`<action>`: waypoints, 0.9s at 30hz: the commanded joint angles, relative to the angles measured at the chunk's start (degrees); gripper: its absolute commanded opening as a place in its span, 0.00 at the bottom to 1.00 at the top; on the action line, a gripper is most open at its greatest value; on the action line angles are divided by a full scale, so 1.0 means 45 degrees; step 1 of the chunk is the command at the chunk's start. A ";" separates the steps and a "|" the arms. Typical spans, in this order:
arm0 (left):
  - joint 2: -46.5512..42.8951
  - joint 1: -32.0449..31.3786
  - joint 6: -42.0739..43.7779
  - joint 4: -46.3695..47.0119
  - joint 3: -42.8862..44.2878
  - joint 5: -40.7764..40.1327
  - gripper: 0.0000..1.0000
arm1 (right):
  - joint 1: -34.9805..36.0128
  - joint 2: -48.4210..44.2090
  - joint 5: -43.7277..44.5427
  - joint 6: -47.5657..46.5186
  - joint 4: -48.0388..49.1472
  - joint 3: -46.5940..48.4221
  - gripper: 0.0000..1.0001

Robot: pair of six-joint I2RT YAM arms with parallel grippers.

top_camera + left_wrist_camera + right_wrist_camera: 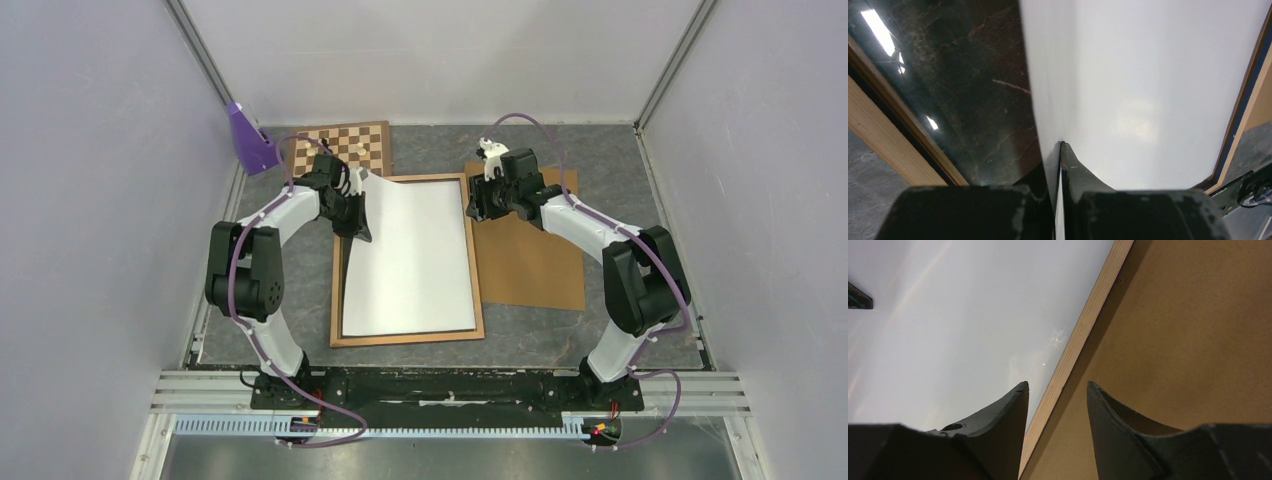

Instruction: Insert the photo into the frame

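Note:
The frame (405, 339) lies flat in the middle of the table with its light wood side up. The photo (410, 255) rests inside it, plain white back upward, and its far left part is lifted off the glass. My left gripper (360, 222) is shut on the photo's left edge. In the left wrist view the white sheet (1148, 75) runs between the closed fingers of the left gripper (1061, 150), with dark glass (963, 90) beneath. My right gripper (477, 205) hovers open over the frame's right rail (1073, 347), its fingers (1013, 410) straddling the rail and holding nothing.
A plain brown backing board (535, 260) lies right of the frame, partly under my right arm. A chessboard (340, 145) sits at the far left behind the frame, with a purple block (250, 138) beside it. Enclosure walls stand on the left, right and far sides.

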 commanded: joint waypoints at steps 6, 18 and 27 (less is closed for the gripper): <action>-0.0856 -0.0028 -0.0431 0.0223 -0.0159 -0.0265 0.15 | -0.0054 -0.0420 -0.0181 -0.0053 0.0420 -0.0054 0.49; -0.1302 -0.0033 -0.0308 0.0099 -0.0383 -0.0677 0.47 | -0.0056 -0.0373 -0.0228 0.0021 0.0431 -0.0006 0.49; -0.1775 -0.0028 -0.0094 -0.0144 -0.0579 -0.1167 0.56 | -0.0058 -0.0291 -0.0284 -0.0012 0.0466 -0.0025 0.49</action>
